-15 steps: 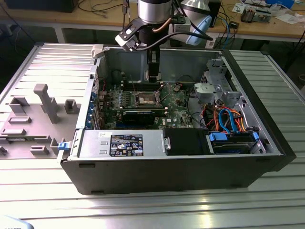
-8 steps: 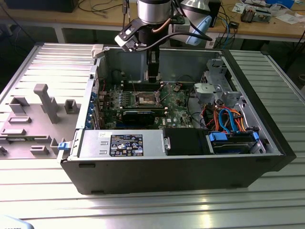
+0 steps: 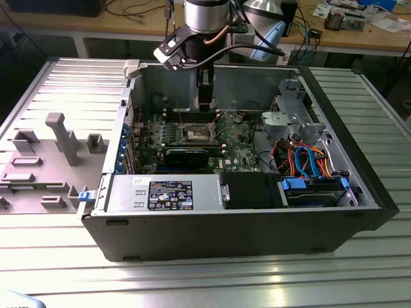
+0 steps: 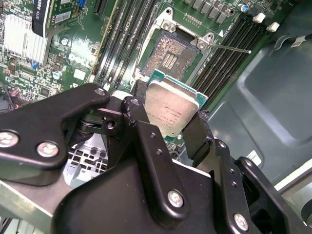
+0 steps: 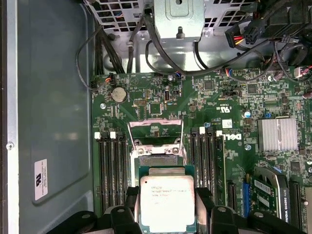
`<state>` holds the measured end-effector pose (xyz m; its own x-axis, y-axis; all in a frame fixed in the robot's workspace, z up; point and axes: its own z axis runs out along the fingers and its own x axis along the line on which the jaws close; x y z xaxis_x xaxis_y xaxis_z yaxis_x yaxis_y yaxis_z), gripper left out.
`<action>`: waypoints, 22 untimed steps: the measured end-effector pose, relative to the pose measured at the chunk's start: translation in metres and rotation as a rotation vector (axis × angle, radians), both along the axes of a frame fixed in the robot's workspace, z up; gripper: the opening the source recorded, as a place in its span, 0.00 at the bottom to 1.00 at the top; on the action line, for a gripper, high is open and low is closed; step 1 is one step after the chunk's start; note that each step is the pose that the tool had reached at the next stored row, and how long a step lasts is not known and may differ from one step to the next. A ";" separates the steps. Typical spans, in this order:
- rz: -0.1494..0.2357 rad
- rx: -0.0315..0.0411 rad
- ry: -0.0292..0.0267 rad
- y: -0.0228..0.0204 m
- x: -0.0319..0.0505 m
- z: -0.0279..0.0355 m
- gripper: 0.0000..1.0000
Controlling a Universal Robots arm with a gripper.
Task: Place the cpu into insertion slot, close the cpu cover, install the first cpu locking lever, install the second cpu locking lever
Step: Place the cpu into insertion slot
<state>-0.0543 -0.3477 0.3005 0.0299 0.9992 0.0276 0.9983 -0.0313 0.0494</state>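
Exterior view: gripper point(image 3: 204, 106) hangs inside the open computer case point(image 3: 225, 228), toward twelve o'clock from the case's middle, its tips just above the motherboard point(image 3: 241, 138). The insertion slot point(image 3: 197, 133) lies right under it, with the long black graphics card point(image 3: 187, 156) at six o'clock of the slot. A grey moulded tray point(image 3: 45, 154) sits on the metal table point(image 3: 192, 282) at nine o'clock of the case. From here I cannot tell how the claw stands.

Second wrist view: the claw is clamped on the cpu point(image 4: 171, 111), one black finger point(image 4: 138, 117) pressing each of two opposite edges. The chip's dull silver top faces the camera and it is held level, clear of the board. Just beyond it the slot is uncovered, its field of contacts bare, and a thin wire lever point(image 4: 229, 47) sticks out sideways from one corner.

First wrist view: the cpu is held between the fingers, hiding the near part of the slot. The cpu cover point(image 5: 155, 123) appears swung up off the slot, at its far edge, between the two banks of memory slots point(image 5: 112, 165).
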 end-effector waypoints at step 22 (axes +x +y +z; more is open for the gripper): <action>0.000 0.0000 0.0000 0.0000 -0.0058 -0.0048 0.55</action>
